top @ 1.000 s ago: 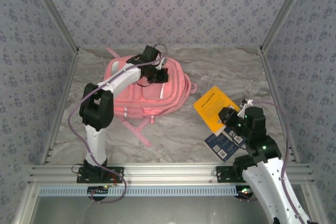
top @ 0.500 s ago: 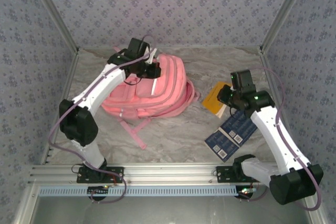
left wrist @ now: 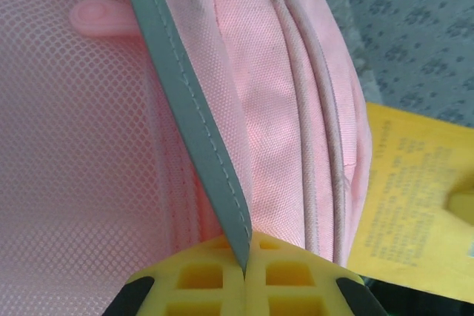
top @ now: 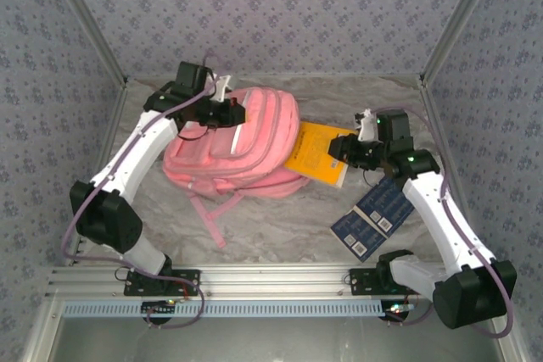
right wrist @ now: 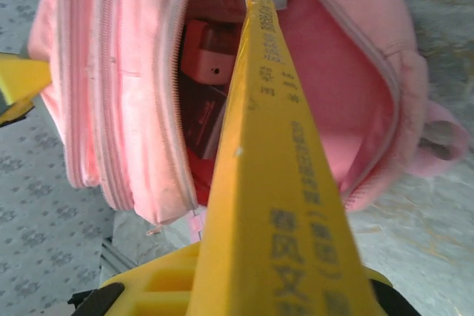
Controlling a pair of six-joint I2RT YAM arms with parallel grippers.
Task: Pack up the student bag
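One student bag, pink, lying on table left of centre, toward far side. Long axis roughly left-right, open mouth facing right. One yellow book at mouth, edge pointing in. Two grippers: left gripper clamped on bag's grey trim; right gripper clamped on book. Dark-blue booklets near right arm, count unclear.
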